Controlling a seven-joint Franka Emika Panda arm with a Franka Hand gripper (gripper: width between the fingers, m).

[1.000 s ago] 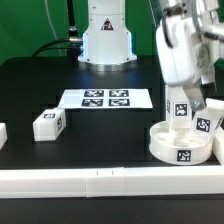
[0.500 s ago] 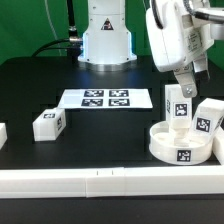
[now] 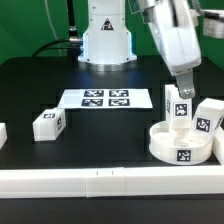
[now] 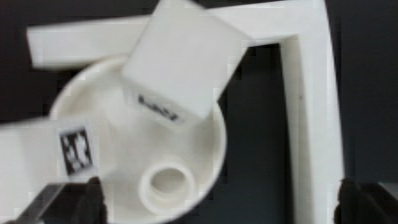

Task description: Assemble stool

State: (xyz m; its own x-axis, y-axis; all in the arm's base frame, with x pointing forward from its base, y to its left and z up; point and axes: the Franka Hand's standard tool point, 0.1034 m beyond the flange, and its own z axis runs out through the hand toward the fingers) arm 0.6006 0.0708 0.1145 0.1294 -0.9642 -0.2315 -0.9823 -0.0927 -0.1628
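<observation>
The round white stool seat lies at the exterior view's right, by the front rail. Two block legs stand in it: one right under my gripper, the other tilted at its right. My gripper hangs open and empty just above the first leg. In the wrist view both fingertips stand wide apart with nothing between them, above the seat, its empty socket and the top of a leg. A third leg lies loose on the table at the left.
The marker board lies at the table's middle, in front of the arm's base. White border rails run along the front and beside the seat. Another white piece shows at the left edge.
My gripper has risen off the leg standing in the seat and drifted slightly left. The leg stays standing in its socket.
</observation>
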